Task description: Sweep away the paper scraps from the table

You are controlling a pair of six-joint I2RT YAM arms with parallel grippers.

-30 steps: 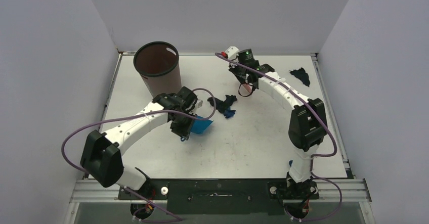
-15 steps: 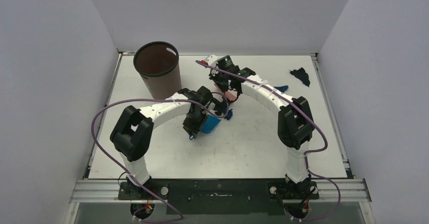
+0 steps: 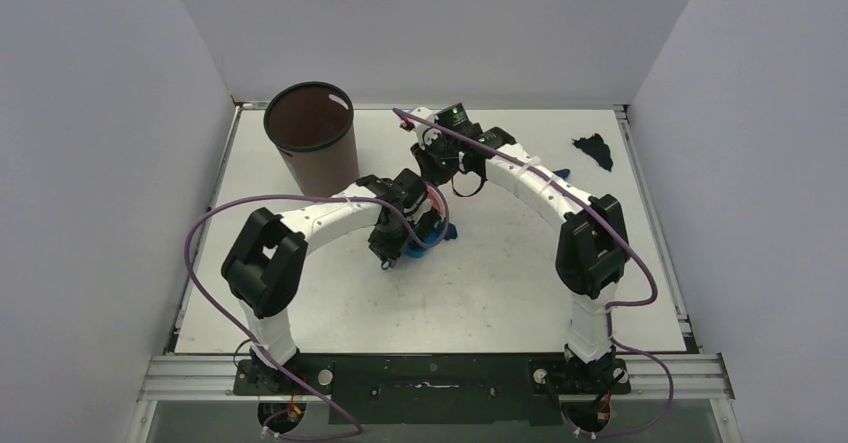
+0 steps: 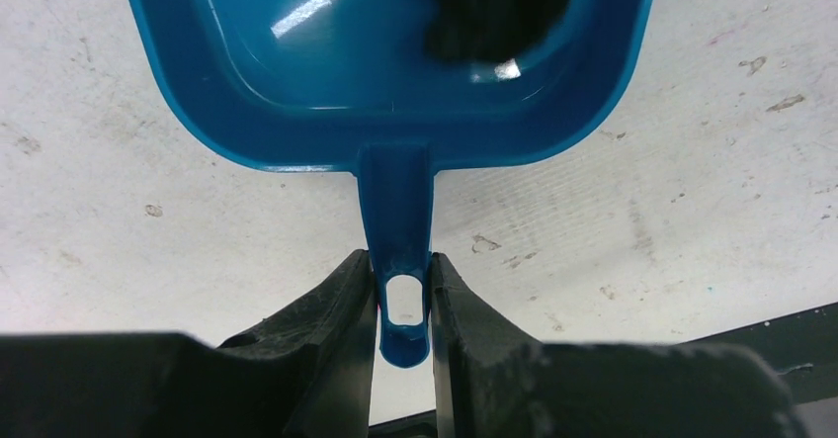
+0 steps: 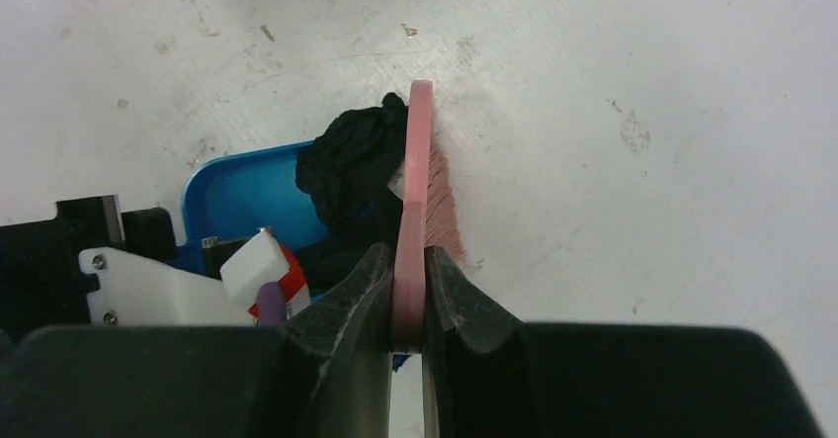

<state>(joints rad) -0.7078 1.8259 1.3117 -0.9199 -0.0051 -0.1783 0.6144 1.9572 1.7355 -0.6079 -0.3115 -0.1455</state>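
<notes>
My left gripper [image 4: 403,300] is shut on the handle of the bright blue dustpan [image 4: 395,82], which lies flat on the white table [image 3: 500,283]. A dark paper scrap [image 4: 499,8] rests inside the pan. My right gripper [image 5: 408,290] is shut on the pink brush [image 5: 417,181], whose bristles touch the table at the pan's mouth. A black crumpled scrap [image 5: 346,161] lies against the brush, half over the pan's edge. In the top view both grippers meet mid-table around the dustpan [image 3: 432,235]. Another dark scrap [image 3: 594,149] lies far right, and a small blue scrap [image 3: 556,174] shows beside my right arm.
A tall brown bin [image 3: 312,143] stands at the back left of the table, close behind my left arm. White walls enclose the table on three sides. The metal rim [image 3: 640,193] runs along the right edge.
My right arm swept the brush leftwards to the dustpan, pushing the dark scraps onto it. My left arm shifted the dustpan right, towards the brush, then held.
</notes>
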